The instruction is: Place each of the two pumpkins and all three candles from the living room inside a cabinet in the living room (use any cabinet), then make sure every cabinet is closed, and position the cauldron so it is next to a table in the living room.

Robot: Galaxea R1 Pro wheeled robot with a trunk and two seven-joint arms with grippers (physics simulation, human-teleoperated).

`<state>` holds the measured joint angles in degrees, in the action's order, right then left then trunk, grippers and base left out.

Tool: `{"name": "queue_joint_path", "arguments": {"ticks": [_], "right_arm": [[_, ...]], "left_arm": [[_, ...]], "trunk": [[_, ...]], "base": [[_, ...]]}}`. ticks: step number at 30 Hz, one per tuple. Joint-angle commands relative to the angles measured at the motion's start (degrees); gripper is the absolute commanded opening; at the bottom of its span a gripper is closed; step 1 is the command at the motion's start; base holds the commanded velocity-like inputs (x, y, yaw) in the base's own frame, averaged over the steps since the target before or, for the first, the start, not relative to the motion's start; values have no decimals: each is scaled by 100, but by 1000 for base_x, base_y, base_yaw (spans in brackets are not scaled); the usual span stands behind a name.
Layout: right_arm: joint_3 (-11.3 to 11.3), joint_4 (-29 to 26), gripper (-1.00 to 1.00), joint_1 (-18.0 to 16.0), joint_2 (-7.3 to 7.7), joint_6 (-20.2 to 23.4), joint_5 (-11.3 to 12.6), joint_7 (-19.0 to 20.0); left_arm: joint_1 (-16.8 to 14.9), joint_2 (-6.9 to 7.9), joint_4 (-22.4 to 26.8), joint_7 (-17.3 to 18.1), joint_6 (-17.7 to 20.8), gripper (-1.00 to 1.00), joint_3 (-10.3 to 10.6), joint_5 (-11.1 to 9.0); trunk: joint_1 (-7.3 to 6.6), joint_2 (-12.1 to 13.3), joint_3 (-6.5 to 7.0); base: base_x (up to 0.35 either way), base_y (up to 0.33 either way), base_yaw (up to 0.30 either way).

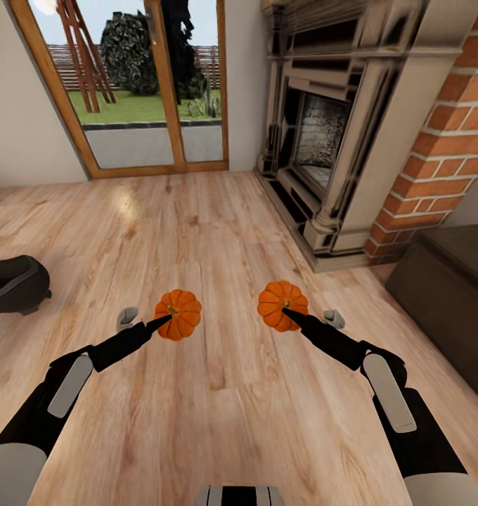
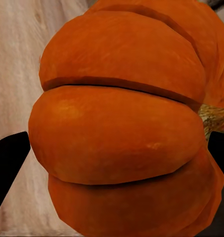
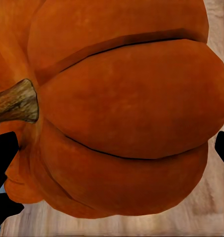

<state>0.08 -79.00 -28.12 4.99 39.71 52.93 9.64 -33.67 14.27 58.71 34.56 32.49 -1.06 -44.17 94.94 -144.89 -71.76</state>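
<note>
The left gripper [image 1: 167,320] has its jaws pinching a round orange ribbed pumpkin [image 1: 178,314], stem pointing up. The right gripper [image 1: 287,311] has its jaws pinching a second orange pumpkin [image 1: 282,303], stem pointing up too.

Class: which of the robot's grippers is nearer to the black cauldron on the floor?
Left. The left gripper, holding a pumpkin, is beside the cauldron; the right gripper, holding the other pumpkin, is farther away, toward the fireplace.

Two pumpkins: left pumpkin [image 1: 178,314] and right pumpkin [image 1: 282,304], bright orange, ribbed with dark grooves; tan-brown stem [image 3: 15,101]. Black grippers: left gripper [image 1: 163,321], right gripper [image 1: 289,313]. Floor [image 1: 218,232] light wood planks. Cauldron [image 1: 14,284] matte black. Chimney [image 1: 450,133] red brick, pale mortar. Cabinet [image 1: 450,295] dark brown. Door frame [image 1: 165,91] orange-brown wood.
</note>
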Motion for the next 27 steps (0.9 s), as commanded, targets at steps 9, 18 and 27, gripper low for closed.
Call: {"name": "queue_joint_path", "arguments": {"ticks": [9,18,27], "right_arm": [[1,-2,-100,-1,2,19,24,11],[1,-2,-100,-1,2,19,23,11],[1,-2,-100,-2,3,19,24,11]], "left_arm": [[43,-4,60,-9,45,-100,-7,-48],[45,-5,61,-19,38,-100,-7,-47],[45,-9,58,-20,38,-100,-4,-47]], "trunk": [[-5,-2,76],[-5,-2,155],[-5,-2,234]], "base": [[-343,0,-68],[-345,0,-68],[-345,0,-68]]}}
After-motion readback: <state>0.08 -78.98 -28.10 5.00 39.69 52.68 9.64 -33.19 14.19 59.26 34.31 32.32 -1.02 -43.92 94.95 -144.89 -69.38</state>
